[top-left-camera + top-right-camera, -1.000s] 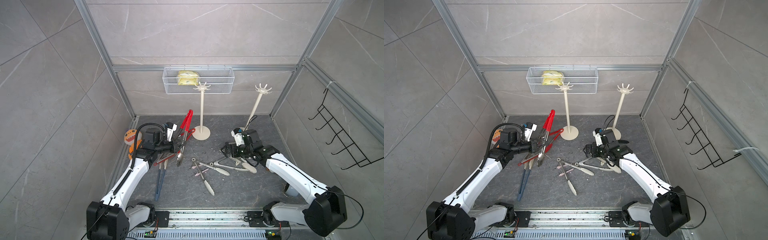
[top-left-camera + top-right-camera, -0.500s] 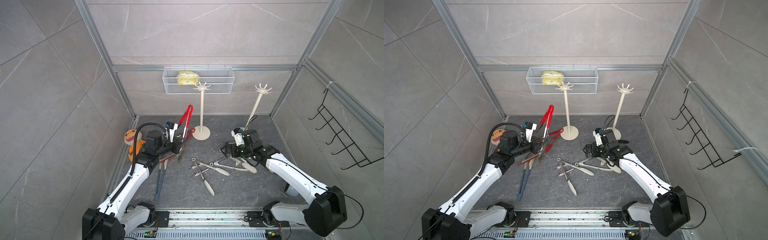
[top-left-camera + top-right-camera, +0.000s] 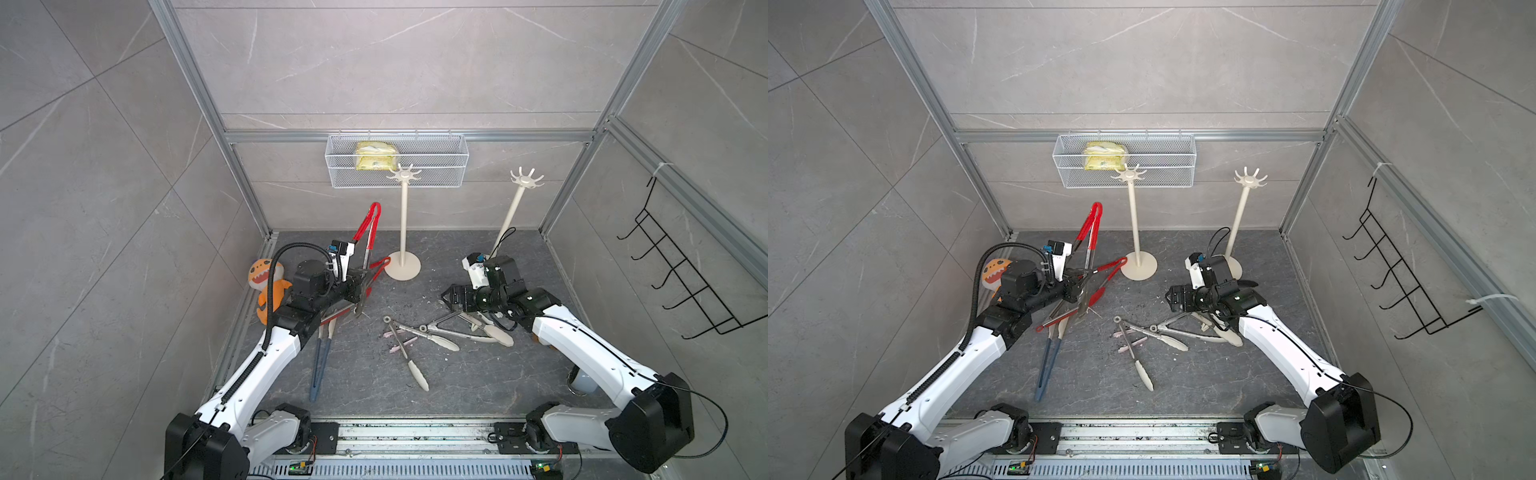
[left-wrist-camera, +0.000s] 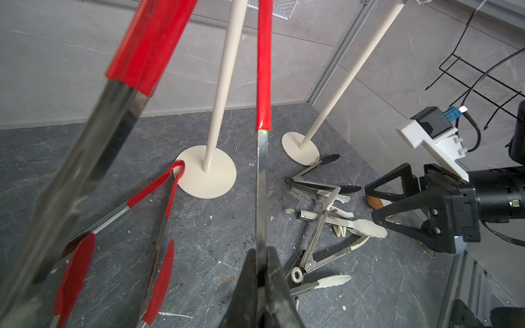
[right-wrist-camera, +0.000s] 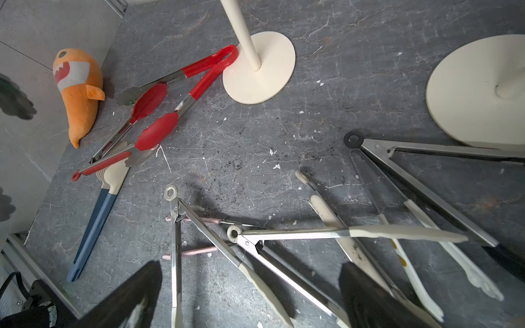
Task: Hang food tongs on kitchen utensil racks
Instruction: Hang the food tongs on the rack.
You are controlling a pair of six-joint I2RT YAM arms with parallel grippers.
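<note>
Left tool (image 3: 362, 289) clenched on upright red tongs (image 3: 367, 226), just beside the left rack (image 3: 402, 224) near the tabletop's (image 3: 478, 386) back edge; right tool (image 3: 448, 298) released above cream tongs (image 3: 440, 340).

My left gripper (image 3: 360, 291) held tongs (image 4: 147, 48) loop-end up at eleven o'clock, above a second pair (image 5: 149, 101) whose loop touched the base of the left rack (image 3: 402, 224) at twelve. The right rack (image 3: 527, 179) stood at one, loose tongs (image 5: 397, 231) before it, a basket (image 3: 449, 183) behind both, a toy (image 3: 266, 274) at ten.
</note>
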